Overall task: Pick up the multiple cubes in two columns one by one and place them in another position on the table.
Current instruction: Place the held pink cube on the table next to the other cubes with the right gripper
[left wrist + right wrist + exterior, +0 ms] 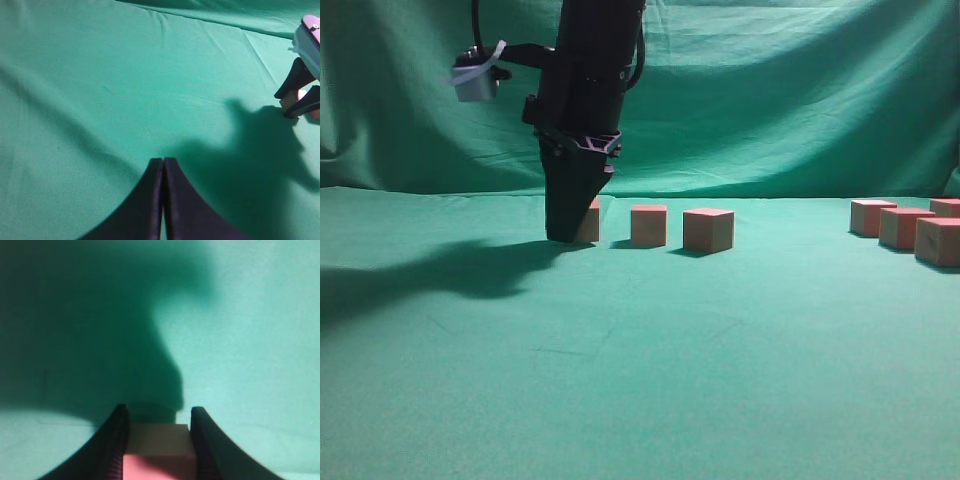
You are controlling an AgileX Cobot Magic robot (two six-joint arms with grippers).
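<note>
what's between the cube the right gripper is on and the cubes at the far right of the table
Exterior view: two more pinkish-red cubes, then bare green cloth table up to the right-hand cluster.

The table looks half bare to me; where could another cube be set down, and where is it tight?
The table is bare across the whole front, and between the middle row of cubes and the right cluster. The left side, under the arm's shadow, is bare too. It is tight around the right gripper, closed on a cube, and within the right cluster.
</note>
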